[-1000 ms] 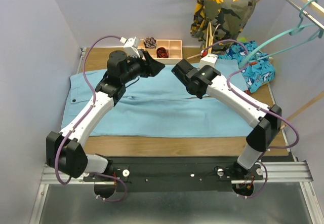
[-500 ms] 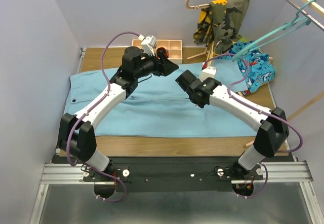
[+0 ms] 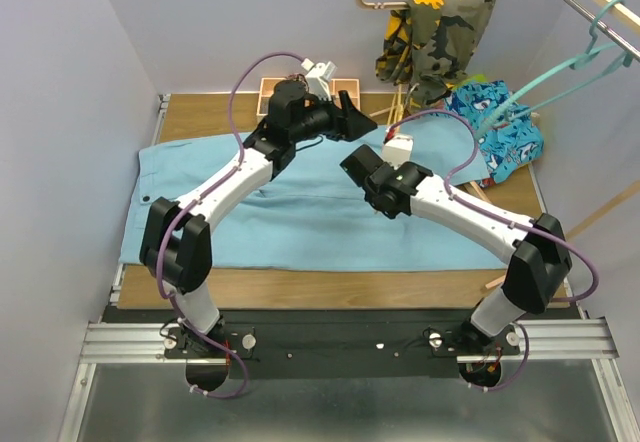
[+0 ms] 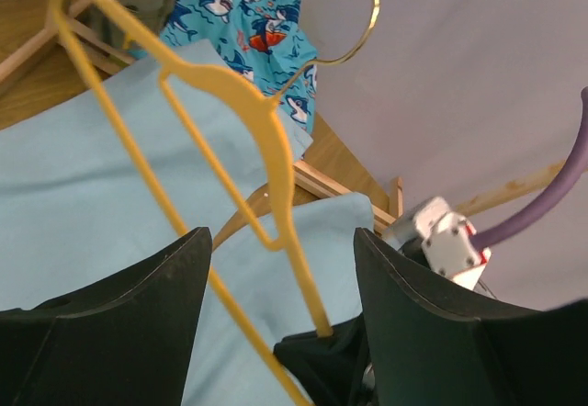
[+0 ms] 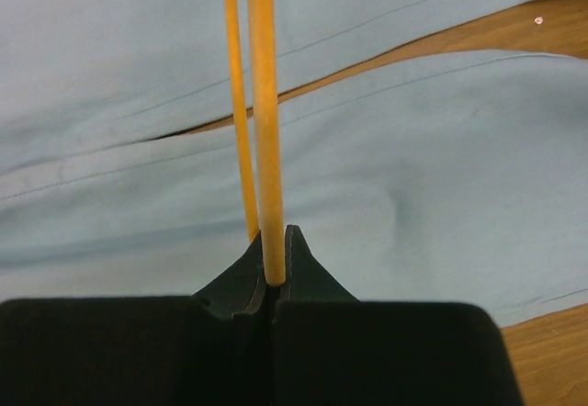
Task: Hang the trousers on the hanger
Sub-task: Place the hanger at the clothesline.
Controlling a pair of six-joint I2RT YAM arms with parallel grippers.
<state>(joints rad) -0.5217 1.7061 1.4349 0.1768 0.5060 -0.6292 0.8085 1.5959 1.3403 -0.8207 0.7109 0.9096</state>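
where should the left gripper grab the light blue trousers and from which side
Probably the waistband at the left end of the trousers, coming down from above with one finger outside the edge. They lie flat, so only an edge gives the open left gripper something to pinch, and this one lies away from the right arm.

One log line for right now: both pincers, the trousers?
left pincer: open, facing yellow hanger | right pincer: shut on yellow hanger | trousers: spread on table

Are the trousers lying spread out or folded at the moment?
Spread out: the trousers lie flat on the table, legs side by side.
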